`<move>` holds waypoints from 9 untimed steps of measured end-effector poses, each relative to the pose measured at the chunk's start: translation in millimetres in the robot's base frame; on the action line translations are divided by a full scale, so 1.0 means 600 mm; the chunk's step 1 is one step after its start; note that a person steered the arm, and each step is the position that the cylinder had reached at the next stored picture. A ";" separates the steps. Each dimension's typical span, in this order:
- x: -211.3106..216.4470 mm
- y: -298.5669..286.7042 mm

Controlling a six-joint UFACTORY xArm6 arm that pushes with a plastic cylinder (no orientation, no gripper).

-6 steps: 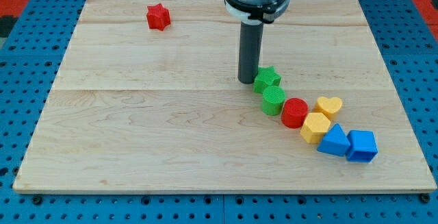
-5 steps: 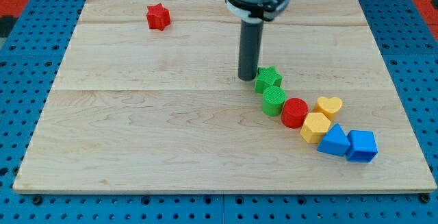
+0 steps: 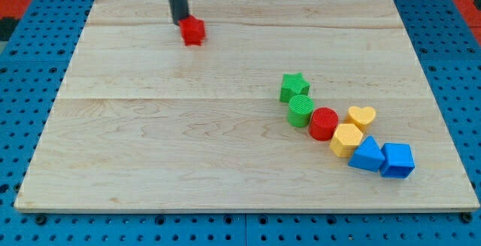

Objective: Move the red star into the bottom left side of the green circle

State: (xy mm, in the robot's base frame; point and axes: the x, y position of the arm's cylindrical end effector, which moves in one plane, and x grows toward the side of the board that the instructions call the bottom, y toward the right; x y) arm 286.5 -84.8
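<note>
Shifted rightward, the red star (image 3: 193,31) now touches my tip (image 3: 181,22); no hand shows.

I see a pale wooden board (image 3: 150,148) with visible grain and a matt, smooth face. The small red star block (image 3: 193,31) and the green round block (image 3: 301,111) look like matt moulded plastic. My tip (image 3: 181,22) ends a dark, dull rod. Underneath lies a blue perforated base (image 3: 22,58), faintly glossy.
</note>
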 end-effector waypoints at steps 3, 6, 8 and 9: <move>0.218 0.215; 0.169 0.239; 0.278 0.161; 0.303 0.229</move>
State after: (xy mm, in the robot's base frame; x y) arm 468.5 52.8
